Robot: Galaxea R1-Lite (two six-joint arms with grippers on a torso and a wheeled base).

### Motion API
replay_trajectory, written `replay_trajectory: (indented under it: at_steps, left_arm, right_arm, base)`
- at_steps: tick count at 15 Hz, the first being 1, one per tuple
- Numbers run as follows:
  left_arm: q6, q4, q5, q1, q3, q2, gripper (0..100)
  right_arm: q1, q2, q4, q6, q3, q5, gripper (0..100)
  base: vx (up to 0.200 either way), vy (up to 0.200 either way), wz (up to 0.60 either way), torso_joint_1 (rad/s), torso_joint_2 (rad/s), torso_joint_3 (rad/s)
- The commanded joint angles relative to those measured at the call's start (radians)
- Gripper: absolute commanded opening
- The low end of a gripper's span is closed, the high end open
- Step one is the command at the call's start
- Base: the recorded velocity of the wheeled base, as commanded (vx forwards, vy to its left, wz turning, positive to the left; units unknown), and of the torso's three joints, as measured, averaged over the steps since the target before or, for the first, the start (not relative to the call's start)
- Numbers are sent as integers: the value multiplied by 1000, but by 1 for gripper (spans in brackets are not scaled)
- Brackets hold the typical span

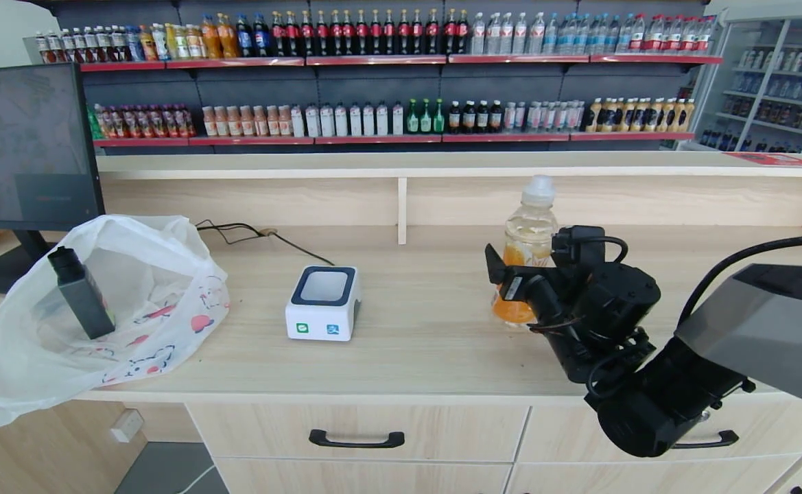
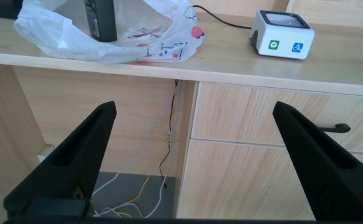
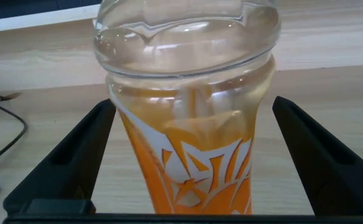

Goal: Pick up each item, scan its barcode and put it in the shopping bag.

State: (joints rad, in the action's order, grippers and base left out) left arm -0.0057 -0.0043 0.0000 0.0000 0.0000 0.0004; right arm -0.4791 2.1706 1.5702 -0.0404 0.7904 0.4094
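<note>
A clear bottle (image 1: 528, 230) with a white cap and an orange label stands upright on the wooden counter (image 1: 428, 343), right of centre. My right gripper (image 1: 519, 281) is open, one finger on each side of the bottle's (image 3: 188, 93) lower half, which stands between the fingers (image 3: 76, 162). The white scanner (image 1: 323, 302) sits mid-counter. At the left lies the white shopping bag (image 1: 154, 288) with a dark bottle (image 1: 79, 291) upright in it. My left gripper (image 2: 194, 112) hangs open higher than the counter top, in front of the cabinet, holding nothing.
A monitor (image 1: 27, 144) stands at the far left behind the bag. A black cable (image 1: 263, 237) runs from the scanner toward the back ledge. A raised wooden shelf (image 1: 442, 165) borders the counter's rear. Drawers with black handles (image 1: 356, 439) lie below.
</note>
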Motion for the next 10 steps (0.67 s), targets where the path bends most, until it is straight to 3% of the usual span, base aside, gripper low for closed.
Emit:
replay_trajectory:
  at_steps: [1,10]
  left_arm:
    - [0,0,0,0,0,0,100]
    - [1,0,0,0,0,0,100]
  right_arm:
    - [-1,21,1,5,27,26,100]
    - [1,55,1,5,79,23,100]
  base:
    - [0,0,0,0,0,0]
    - [0,0,0,0,0,0]
